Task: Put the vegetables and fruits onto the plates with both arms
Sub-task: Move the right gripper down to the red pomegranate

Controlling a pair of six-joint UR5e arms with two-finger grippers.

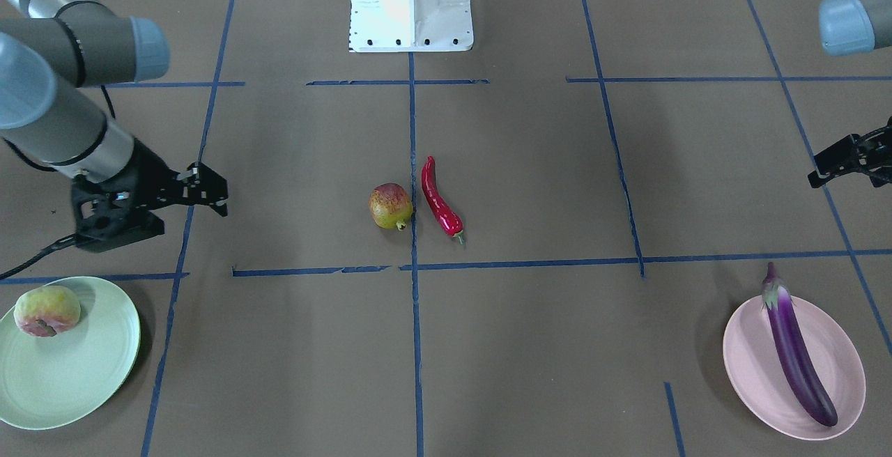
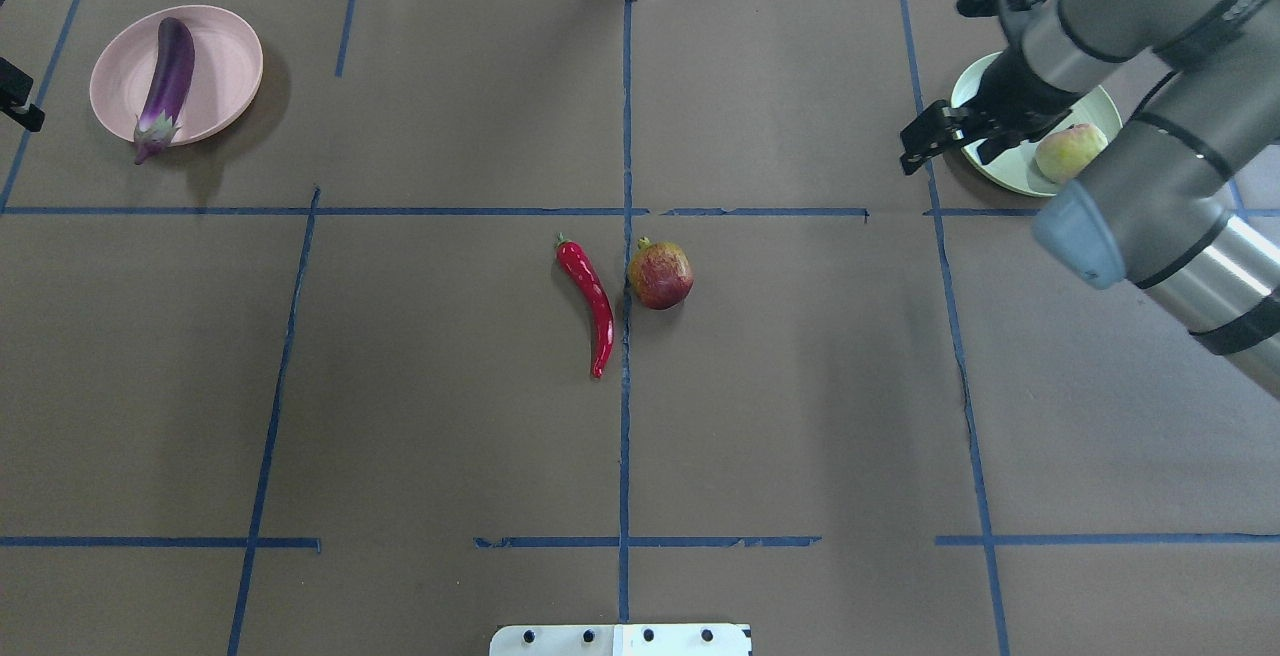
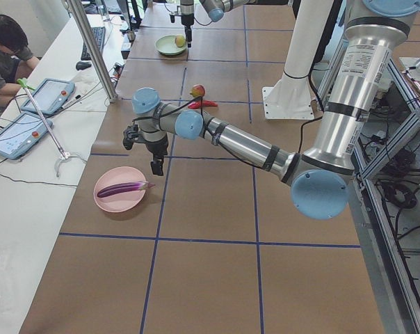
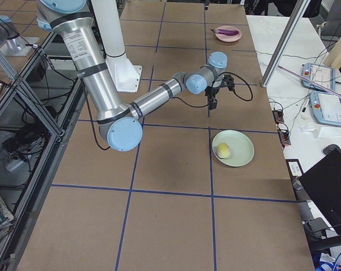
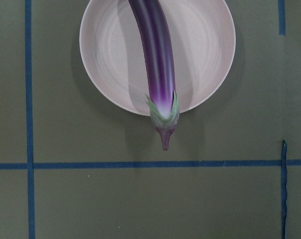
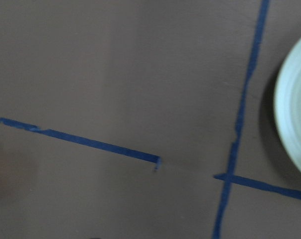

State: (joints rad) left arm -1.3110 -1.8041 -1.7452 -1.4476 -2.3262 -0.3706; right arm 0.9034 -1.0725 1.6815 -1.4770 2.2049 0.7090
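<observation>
The eggplant (image 1: 794, 352) is laid lengthwise across the pink plate (image 1: 752, 366), with its stem end overhanging the rim on the robot's side. The peach (image 1: 47, 311) is seated on the green plate (image 1: 70, 380), close to its rim. The pomegranate (image 1: 390, 206) and the chili pepper (image 1: 439, 199) are found on the tabletop (image 1: 529, 345) at its centre. They lie just beside each other, on either side of a blue tape line (image 1: 413, 129), well apart from both plates. The right gripper (image 1: 212, 192) is held above the tabletop near the green plate, jaws spread, nothing grasped. The left gripper (image 1: 826, 164) is seen only partly, near the pink plate; it is wide open.
</observation>
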